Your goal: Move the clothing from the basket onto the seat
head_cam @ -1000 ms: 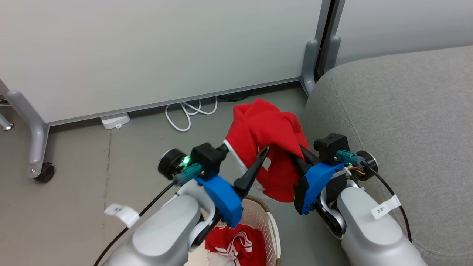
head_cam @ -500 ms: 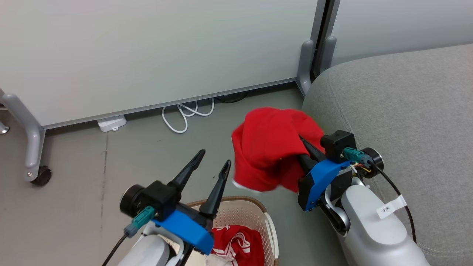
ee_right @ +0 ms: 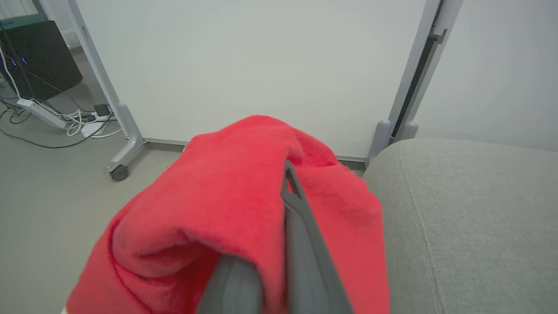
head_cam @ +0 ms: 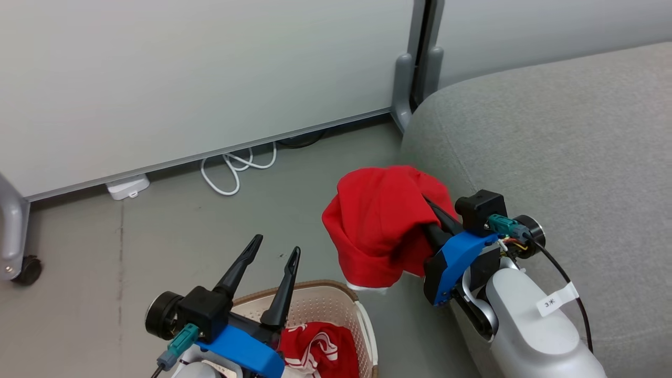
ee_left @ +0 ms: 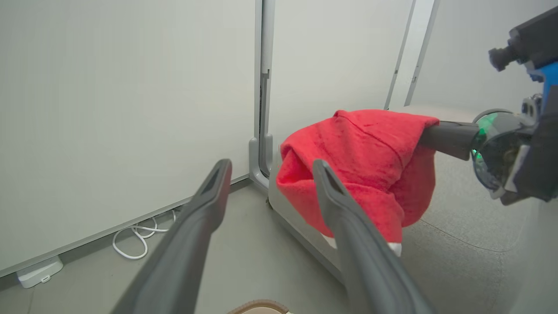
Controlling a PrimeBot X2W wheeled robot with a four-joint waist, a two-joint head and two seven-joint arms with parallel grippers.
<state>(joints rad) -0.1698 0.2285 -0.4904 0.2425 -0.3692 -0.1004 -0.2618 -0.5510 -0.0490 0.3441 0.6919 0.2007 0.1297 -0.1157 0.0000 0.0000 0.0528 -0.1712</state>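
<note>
One piece of red clothing (head_cam: 378, 231) hangs bunched in the air beside the seat's rounded corner, with my right gripper (ee_right: 285, 174) shut on it; the fabric drapes over the fingers and hides the tips. It also appears in the left wrist view as a red bundle (ee_left: 366, 161). A second red piece with white stripes (head_cam: 315, 349) lies in the cream basket (head_cam: 315, 285) at the bottom edge. My left gripper (head_cam: 276, 245) stands open and empty above the basket's far rim, apart from the hanging garment. The grey seat (head_cam: 567, 147) spreads across the right.
A white partition panel runs along the back, with a grey foot (head_cam: 403, 89) by the seat. On the floor lie a coiled white cable (head_cam: 233, 168) and a white adapter (head_cam: 127, 186). A caster wheel (head_cam: 26, 269) stands far left. A black box (ee_right: 35, 52) sits beyond it.
My left gripper has come off the red garment and drawn back over the basket, open. The right gripper still holds the garment, now bunched nearer the seat. The camera has turned right.
</note>
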